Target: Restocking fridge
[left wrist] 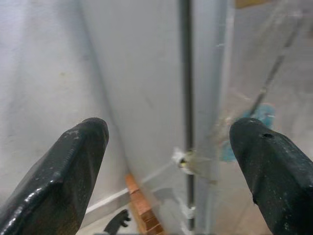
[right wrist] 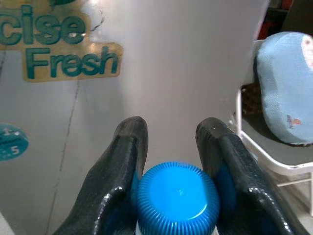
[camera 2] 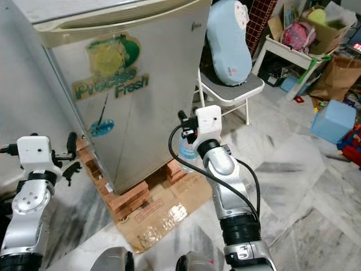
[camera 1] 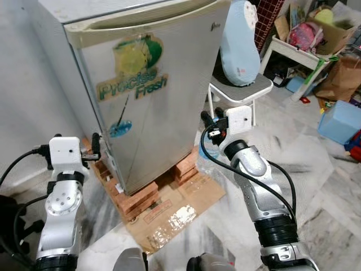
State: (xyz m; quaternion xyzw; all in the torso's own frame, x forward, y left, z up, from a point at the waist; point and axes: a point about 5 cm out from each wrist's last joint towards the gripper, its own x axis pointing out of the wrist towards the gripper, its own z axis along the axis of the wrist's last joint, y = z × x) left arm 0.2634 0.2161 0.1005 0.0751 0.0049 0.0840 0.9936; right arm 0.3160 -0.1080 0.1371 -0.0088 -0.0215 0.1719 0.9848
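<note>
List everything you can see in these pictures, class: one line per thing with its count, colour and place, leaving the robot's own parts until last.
Fridge: one, silver, door shut, raised on bricks.
Bricks: several, red-brown, under the fridge.
Cardboard: one flattened sheet, brown, on the floor under the bricks.
Chair: one, white frame with grey seat, right of the fridge.
Cushion: one, light blue, upright on the chair.
Bottle: one, blue cap, between the right gripper's fingers.
Left gripper: open, at the fridge's left edge.
Right gripper: shut on the bottle, facing the door.

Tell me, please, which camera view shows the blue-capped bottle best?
The right wrist view: the bottle's ribbed blue cap sits large and sharp between the right end effector's two fingers. The right eye view shows part of the clear bottle body below that end effector, before the closed fridge. In the left eye view it is hard to make out.
</note>
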